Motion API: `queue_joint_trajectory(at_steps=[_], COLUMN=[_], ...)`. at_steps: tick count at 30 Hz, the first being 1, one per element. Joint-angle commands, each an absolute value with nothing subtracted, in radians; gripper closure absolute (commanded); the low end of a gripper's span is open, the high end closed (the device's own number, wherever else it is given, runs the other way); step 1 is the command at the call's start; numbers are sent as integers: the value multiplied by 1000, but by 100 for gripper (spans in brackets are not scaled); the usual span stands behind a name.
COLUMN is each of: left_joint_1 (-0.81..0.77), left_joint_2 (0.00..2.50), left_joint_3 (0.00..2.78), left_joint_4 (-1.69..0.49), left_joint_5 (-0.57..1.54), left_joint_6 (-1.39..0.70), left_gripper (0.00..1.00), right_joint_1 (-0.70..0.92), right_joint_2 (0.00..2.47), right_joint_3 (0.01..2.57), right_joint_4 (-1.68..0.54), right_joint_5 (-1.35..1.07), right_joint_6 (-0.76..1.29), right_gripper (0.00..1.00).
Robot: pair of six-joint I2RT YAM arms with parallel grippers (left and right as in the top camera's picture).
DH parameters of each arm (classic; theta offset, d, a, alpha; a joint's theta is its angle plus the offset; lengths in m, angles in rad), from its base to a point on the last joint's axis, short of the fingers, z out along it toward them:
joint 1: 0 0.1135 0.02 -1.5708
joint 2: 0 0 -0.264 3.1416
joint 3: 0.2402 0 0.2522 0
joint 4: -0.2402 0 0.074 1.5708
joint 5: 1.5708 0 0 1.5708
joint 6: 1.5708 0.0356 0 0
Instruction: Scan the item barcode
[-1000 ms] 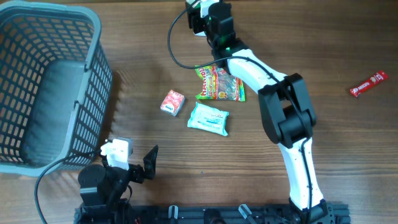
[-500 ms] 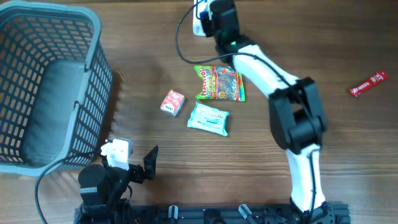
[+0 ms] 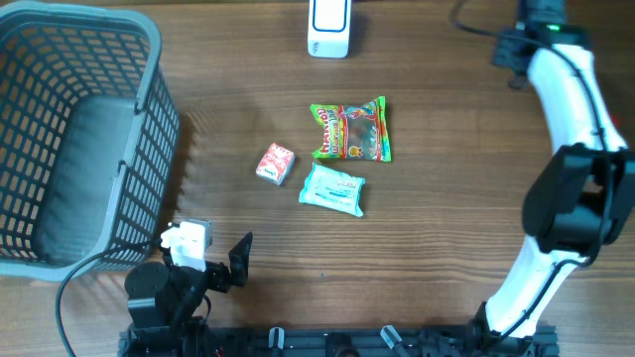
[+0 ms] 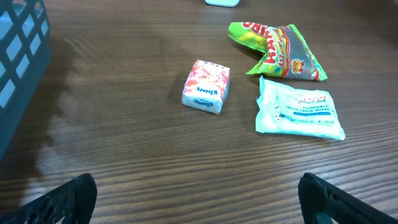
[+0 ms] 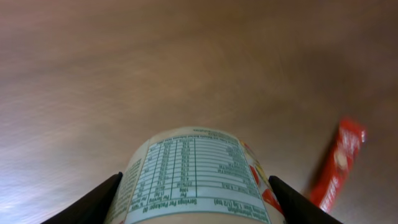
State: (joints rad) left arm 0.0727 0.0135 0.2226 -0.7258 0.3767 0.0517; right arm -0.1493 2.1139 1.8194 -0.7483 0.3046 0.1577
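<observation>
The tub is clamped in the right gripper's jaws, over the worktop's far right corner and well apart from the scanner. It has a white label, with the nutrition table facing the wrist camera, print upside down. A red stick lies nearby. The basket stands far left. The left gripper has its jaws wide and holds nothing.

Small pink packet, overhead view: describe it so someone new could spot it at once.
Start at the grey basket on the left, then look right to the three packets mid-view. It is the leftmost and smallest, a boxy pink-and-white packet, lying apart from the green candy bag and the pale flat pack.
</observation>
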Motion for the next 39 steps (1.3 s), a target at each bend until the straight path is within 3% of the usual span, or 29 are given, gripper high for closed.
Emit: queue_joint_trajectory(at_steps=[1,4,10,17,18,19,23,28,33,36,39], left_joint_1=[69,69,69,69,69,69,69,69,69,69,69], left_joint_2=[5,5,5,5,5,5,5,5,5,5,5], left_joint_3=[223,223,223,223,223,223,223,223,223,223,223], left_joint_4=[-723,-723,-724,-723,-723,-723,-723,-723,-723,-723,-723], left_joint_5=[393,393,393,393,393,393,393,393,393,393,393], left_joint_6=[67,67,67,67,67,67,67,67,67,67,67], left_gripper=[0,0,0,0,0,0,0,0,0,0,0], right_joint_1=[-244,-364,-494,-578,-586,-596,-596,-552,-453,-302,-72], right_joint_2=[2168,2204,2286,2301,2300,2299,2265,2103,1904,1891,1901], right_joint_3=[1822,1821,1821,1829,1831,1838,1884,2010,2016,2011,1959], right_joint_4=[-805,-822,-850,-828,-828,-833,-886,-1013,-1141,-1202,-1256], right_joint_5=[214,77,47,44,44,44,41,-39,-291,-450,-363], right_joint_6=[209,160,160,157,157,157,213,352,402,355,341], right_gripper=[37,33,32,19,15,0,0,0,0,0,0])
